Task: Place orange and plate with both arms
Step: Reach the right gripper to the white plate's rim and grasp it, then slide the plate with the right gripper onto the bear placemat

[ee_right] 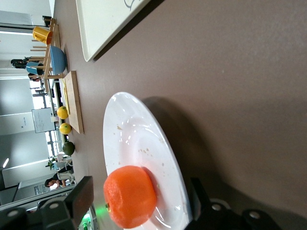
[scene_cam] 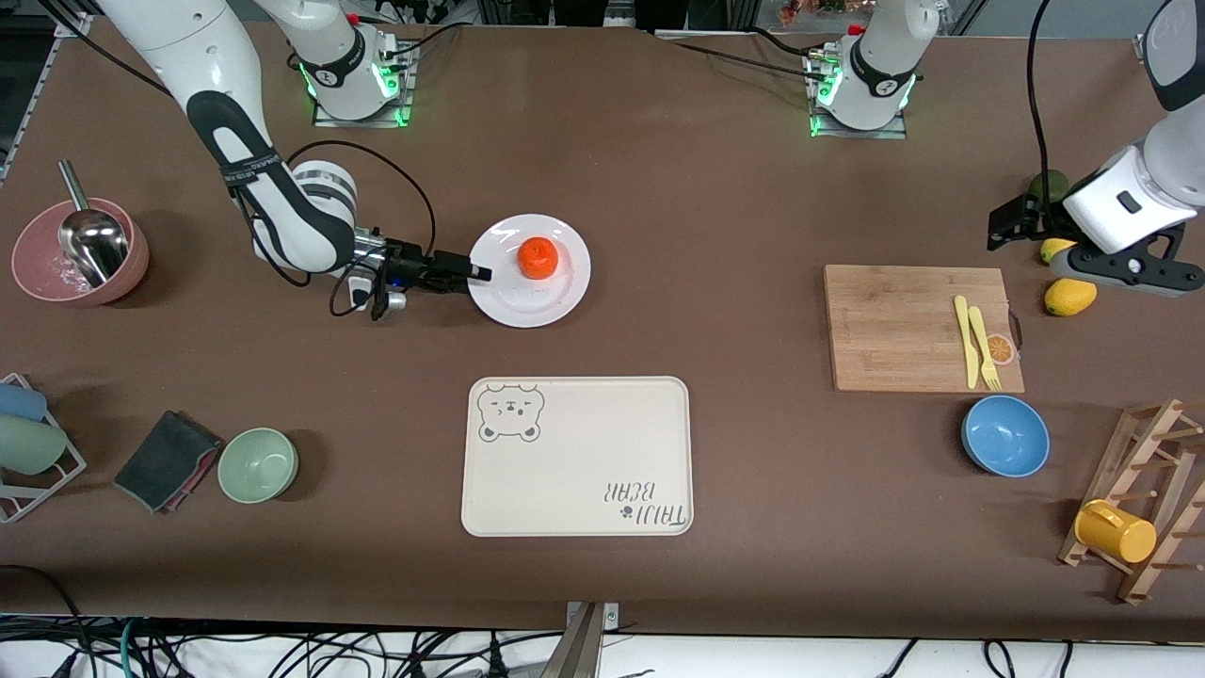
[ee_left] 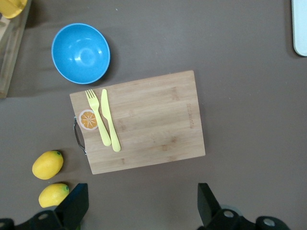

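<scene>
Your right gripper (scene_cam: pixel 475 274) sits low at the rim of the plate (scene_cam: pixel 555 292), on the side toward the right arm's end of the worktop. Its fingers straddle the rim, one above and one below, set apart and not clamped; whether they touch the plate you cannot tell.

The plate rests on the worktop, roughly midway between the right arm's base and the cream tray (scene_cam: pixel 576 457), which lies nearer the front edge. The orange (scene_cam: pixel 538 258) sits on the plate, a little off centre toward the arms' bases.

Your left gripper (ee_left: pixel 141 203) hangs fully open and empty, high over the worktop near the left arm's end; that arm is moving. Below it: a bamboo cutting board (scene_cam: pixel 913 325) carrying a yellow fork (scene_cam: pixel 984 348) and yellow knife (scene_cam: pixel 966 341) side by side, two lemons (scene_cam: pixel 1069 297) just off the board's end, and a blue bowl (scene_cam: pixel 1004 435) toward the front edge.

At the right arm's end, a pink bowl (scene_cam: pixel 38 273) holds a metal ladle (scene_cam: pixel 92 240); a green bowl (scene_cam: pixel 257 464) and a folded cloth (scene_cam: pixel 166 461) lie nearer the front edge.
</scene>
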